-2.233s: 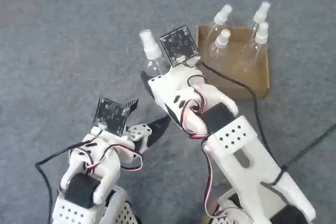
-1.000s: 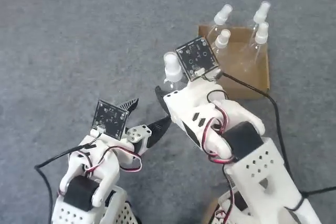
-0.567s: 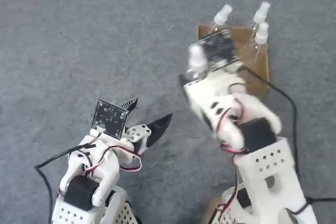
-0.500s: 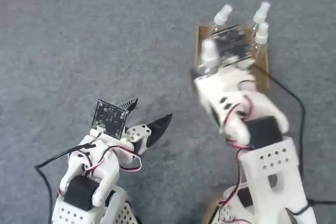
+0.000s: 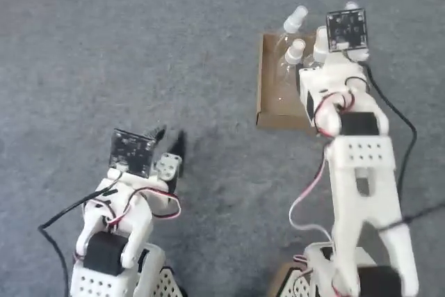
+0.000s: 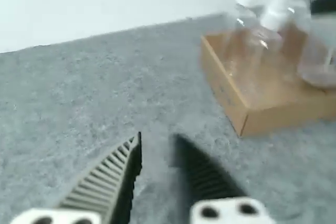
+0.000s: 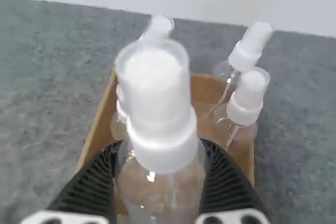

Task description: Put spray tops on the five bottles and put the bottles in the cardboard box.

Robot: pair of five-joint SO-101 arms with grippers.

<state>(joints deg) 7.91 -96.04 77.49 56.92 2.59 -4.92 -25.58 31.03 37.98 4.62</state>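
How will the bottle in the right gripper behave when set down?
Held by the right gripper, the bottle looks clear and empty, so probably light. Tall, narrow, with a bulky spray top, it may tip against the standing bottles in the cardboard box.

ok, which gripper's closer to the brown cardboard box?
Right. The right gripper hangs over the brown cardboard box, shut on a clear plastic spray bottle. The left gripper is nearly shut above the grey carpet, well apart from the box.

Grey carpeted table [image 5: 104,53]; cardboard box [image 5: 261,81] sits on its right side.
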